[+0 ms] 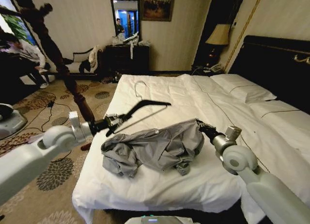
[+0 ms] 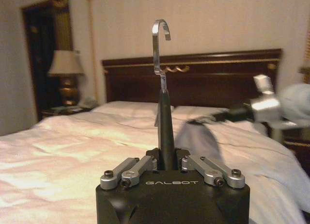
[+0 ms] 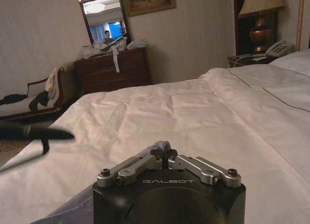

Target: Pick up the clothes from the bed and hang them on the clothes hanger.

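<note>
The clothes, a crumpled light grey shirt (image 1: 155, 147), lie on the bed's white duvet (image 1: 160, 185) near its foot. My right gripper (image 1: 199, 126) is at the shirt's right edge, shut on a fold of the grey fabric (image 3: 72, 209); in the right wrist view its fingertips (image 3: 163, 149) pinch that fold. My left gripper (image 1: 117, 120) holds the black clothes hanger (image 1: 145, 105) by one end above the bed's left side, the silver hook (image 1: 140, 89) pointing away. In the left wrist view the hanger (image 2: 165, 127) rises edge-on from the shut gripper (image 2: 167, 160), hook (image 2: 160, 40) on top.
A tall dark wooden pole (image 1: 72, 86) stands beside the bed's left edge. Pillows (image 1: 242, 88) and the black headboard (image 1: 276, 64) are at the right, a lamp (image 1: 219, 36) and a dresser (image 1: 128, 58) behind. Cables (image 1: 48, 112) cross the carpet.
</note>
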Motion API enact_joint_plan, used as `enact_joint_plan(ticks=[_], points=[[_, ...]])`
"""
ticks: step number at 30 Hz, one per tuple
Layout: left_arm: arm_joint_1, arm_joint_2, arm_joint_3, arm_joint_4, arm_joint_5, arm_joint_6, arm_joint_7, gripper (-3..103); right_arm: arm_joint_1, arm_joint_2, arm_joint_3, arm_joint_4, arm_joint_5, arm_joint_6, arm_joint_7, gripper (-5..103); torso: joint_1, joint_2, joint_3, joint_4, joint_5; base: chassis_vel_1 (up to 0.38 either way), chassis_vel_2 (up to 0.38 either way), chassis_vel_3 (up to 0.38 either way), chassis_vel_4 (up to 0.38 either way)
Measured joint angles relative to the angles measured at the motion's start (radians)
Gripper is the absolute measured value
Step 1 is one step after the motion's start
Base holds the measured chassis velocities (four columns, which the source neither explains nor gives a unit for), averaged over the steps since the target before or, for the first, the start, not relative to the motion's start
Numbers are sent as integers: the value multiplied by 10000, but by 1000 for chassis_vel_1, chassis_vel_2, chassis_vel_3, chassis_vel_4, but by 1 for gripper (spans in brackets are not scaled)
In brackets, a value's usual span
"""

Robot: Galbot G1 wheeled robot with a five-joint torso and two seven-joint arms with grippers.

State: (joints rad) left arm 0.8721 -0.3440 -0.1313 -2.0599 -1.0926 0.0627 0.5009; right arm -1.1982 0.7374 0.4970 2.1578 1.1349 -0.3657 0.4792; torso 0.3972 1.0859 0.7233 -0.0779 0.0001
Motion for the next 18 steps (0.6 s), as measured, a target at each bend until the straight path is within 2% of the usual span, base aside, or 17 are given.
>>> enact_joint_plan(ticks=[8, 15, 18], points=[[1349, 174, -176, -1006, 392, -70, -212, 15, 555, 79, -450, -526, -129, 3, -5, 0, 0, -1, 0, 2, 2, 0, 0, 0, 0], [1639, -23, 238, -806, 740, -51, -369, 15, 568, 4, -462, -319, -62, 13, -13, 0, 1, -1, 1, 2, 0, 0, 0, 0, 0], [1553, -420, 633, -505, 882, 67, -562, 15, 453, -101, -436, 124, 56, 10, 6, 0, 1, -1, 0, 0, -1, 0, 0, 0, 0]])
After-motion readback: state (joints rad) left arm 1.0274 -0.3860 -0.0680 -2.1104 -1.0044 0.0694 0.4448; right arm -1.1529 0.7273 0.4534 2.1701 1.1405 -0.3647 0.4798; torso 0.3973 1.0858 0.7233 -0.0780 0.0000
